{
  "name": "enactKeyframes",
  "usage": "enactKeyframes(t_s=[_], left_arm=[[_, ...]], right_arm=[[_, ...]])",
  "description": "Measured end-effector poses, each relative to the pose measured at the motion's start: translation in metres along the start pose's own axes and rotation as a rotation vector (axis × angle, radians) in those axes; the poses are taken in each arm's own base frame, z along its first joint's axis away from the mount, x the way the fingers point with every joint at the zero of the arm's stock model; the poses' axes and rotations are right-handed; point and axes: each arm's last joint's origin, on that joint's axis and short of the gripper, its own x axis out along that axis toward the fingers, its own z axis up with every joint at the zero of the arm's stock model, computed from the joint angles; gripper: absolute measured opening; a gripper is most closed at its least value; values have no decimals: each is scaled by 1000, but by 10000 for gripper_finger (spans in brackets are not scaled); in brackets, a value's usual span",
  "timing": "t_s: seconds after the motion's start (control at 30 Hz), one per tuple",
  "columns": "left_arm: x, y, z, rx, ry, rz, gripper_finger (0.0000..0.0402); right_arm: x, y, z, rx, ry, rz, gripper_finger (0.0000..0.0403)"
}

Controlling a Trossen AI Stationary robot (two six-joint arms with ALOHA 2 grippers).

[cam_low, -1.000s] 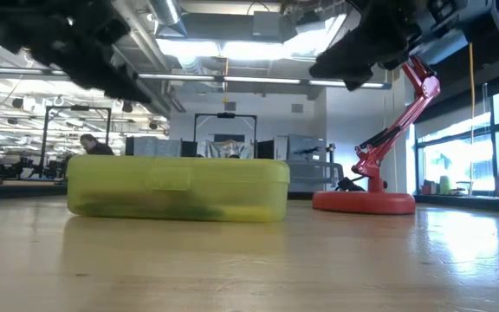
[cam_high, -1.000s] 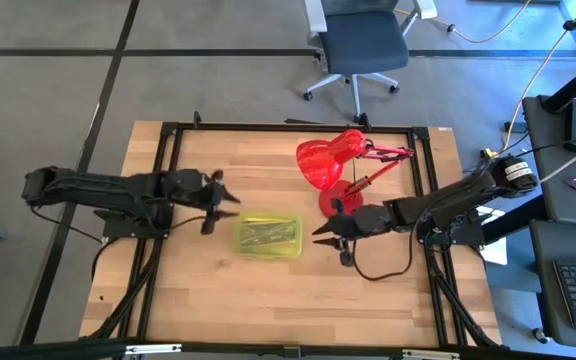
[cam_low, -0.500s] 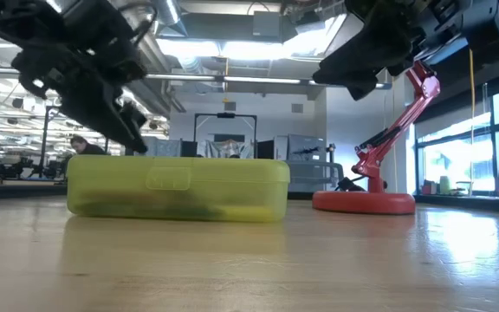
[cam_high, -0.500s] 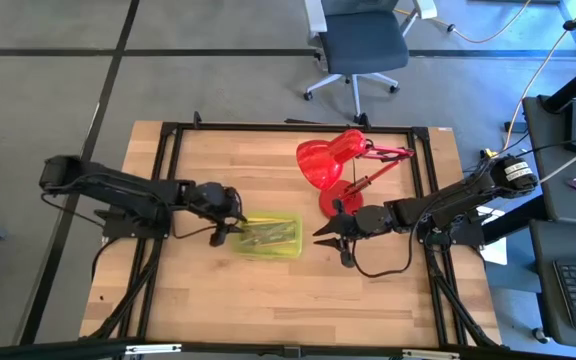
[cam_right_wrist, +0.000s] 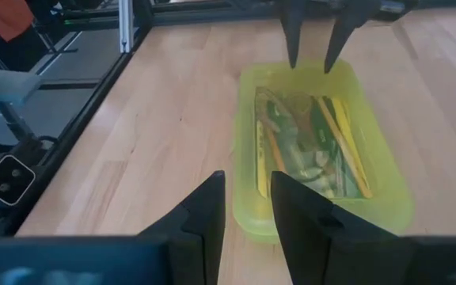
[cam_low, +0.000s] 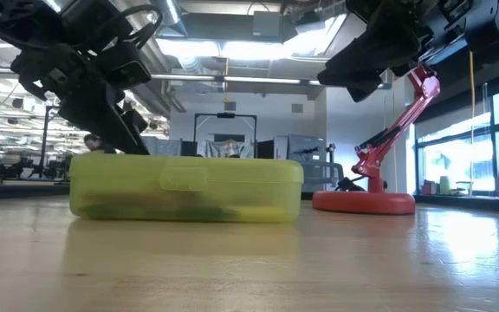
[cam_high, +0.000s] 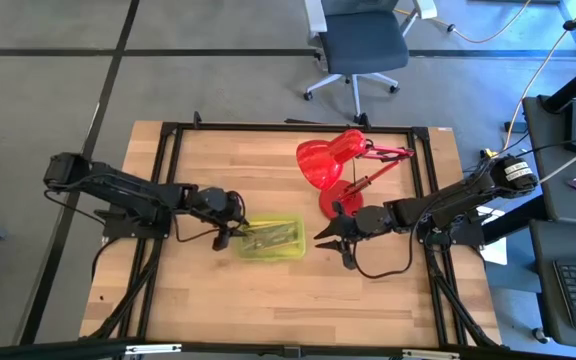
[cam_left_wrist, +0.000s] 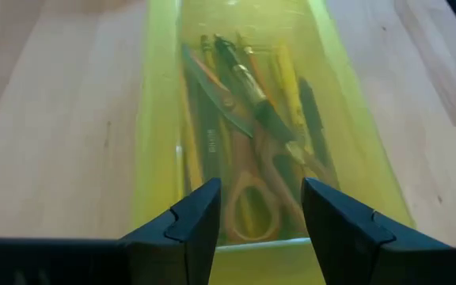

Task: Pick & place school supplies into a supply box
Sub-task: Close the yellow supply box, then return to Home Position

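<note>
The supply box, translucent yellow-green with its lid down, lies flat on the wooden table. The school supplies, pens, pencils and scissors, show through the lid. My left gripper is open at the box's left end, its fingers tipped down onto it. My right gripper hangs open above the table just right of the box, with nothing between its fingers. My left gripper stays open, and its two fingertips meet the lid's top at the box's left end. The fingers slant down from the table's left and point along the box. The box stays flat on the table.
A red desk lamp stands behind the box, its round base close to my right gripper. A black cable loops in the air from the right arm to its gripper. Bare wood spreads toward the near edge.
My left gripper has come down and gone toward the table's right and near edges, tipping its fingers onto the box's left end. The box has slid a little toward the right. My right gripper has kept its place.
</note>
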Motion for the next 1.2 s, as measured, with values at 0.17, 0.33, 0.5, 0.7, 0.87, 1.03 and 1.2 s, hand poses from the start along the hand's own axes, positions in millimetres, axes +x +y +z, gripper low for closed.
enactKeyframes(t_s=[0.17,0.33,0.5,0.7,0.87,1.03,1.2], left_arm=[[-10,5,4,33,-33,10,169],[-37,15,11,65,-114,57,169],[-72,21,20,103,-277,117,169],[-103,25,21,119,-443,191,169],[-111,35,4,70,-531,251,169],[-111,45,-17,-16,-571,292,169],[-110,53,-33,-61,-648,338,169]], right_arm=[[0,-1,-6,-37,44,-8,108],[-15,-10,-21,-33,-81,-7,108],[-43,-18,-42,3,-196,-4,108],[-66,-23,-68,24,-255,5,108],[-79,-25,-83,12,-315,12,108],[-86,-28,-93,15,-334,-11,108],[-91,-36,-97,26,-349,-124,108]])
